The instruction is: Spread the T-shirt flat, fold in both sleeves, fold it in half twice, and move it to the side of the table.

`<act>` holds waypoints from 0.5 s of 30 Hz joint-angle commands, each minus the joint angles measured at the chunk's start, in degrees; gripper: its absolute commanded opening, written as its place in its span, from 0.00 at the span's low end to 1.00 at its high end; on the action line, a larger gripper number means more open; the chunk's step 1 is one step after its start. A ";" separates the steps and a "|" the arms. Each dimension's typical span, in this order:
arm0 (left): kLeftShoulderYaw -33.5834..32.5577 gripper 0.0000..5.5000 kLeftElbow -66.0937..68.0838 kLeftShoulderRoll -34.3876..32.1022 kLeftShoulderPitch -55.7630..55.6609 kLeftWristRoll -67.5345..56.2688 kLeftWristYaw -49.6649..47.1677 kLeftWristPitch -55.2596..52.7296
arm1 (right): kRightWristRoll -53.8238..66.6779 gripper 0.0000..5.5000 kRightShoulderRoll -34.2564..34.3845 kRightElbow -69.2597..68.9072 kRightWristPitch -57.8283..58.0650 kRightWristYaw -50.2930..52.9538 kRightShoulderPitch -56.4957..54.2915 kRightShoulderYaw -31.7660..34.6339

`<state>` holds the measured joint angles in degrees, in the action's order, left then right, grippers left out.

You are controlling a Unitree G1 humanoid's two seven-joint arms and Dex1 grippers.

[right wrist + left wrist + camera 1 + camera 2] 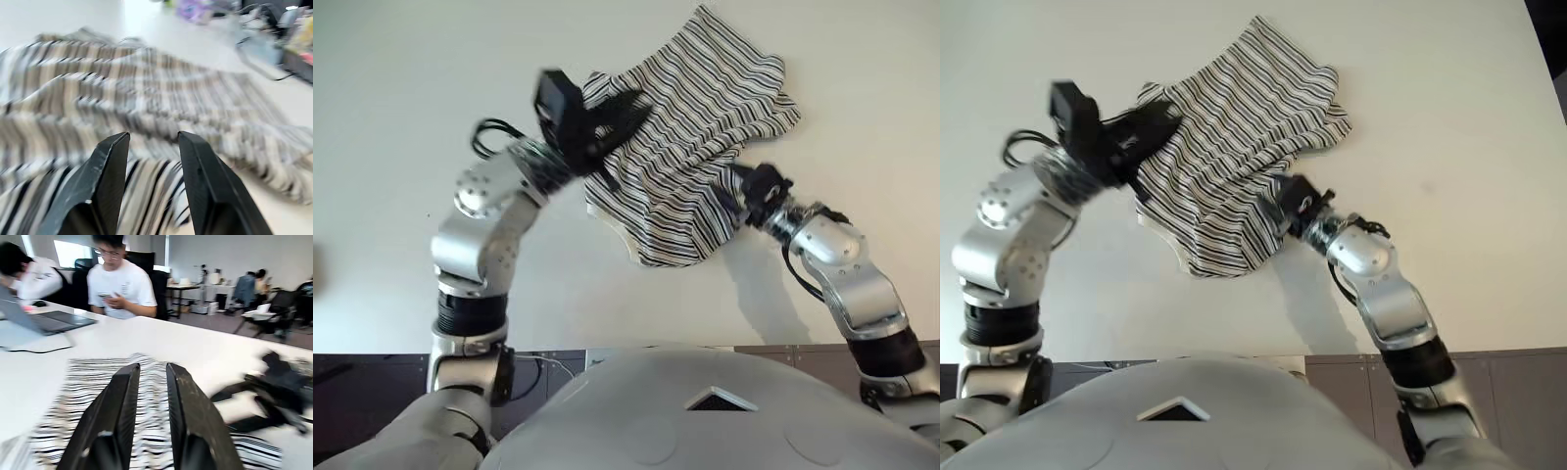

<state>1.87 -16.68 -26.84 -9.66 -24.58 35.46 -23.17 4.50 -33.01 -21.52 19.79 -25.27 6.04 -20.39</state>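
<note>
The striped T-shirt [705, 108] lies crumpled in the middle of the white desk [411, 78], not yet flat. It is a soft, thin knit, bunched in folds, and its longest run goes from the near hem away toward the far right corner. The left jaws hover over the shirt's left edge, a narrow gap between them and nothing in it. The right jaws sit low at the near right edge, wider apart, with the cloth just beyond their tips and not gripped. Each arm is close to its own side, so spreading probably calls for opposite edges to be pinched and drawn apart.
</note>
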 commanded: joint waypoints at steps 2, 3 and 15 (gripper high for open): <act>17.37 0.18 35.99 -9.68 -5.93 31.18 -3.76 15.72 | -9.55 0.33 -4.10 10.81 3.30 -3.07 -3.40 -4.83; 18.97 0.18 38.47 -10.00 -5.56 33.38 -3.50 17.66 | -9.37 0.33 -4.74 11.11 3.50 -3.95 -3.60 -4.29; 9.45 0.18 8.57 -15.32 15.14 32.18 -5.02 18.26 | -5.97 0.33 -3.15 -1.29 -7.09 5.52 2.46 16.73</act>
<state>14.78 0.22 -45.39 0.65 12.47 31.32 -2.27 -7.54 -40.11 -12.63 12.47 -20.69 6.63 -9.50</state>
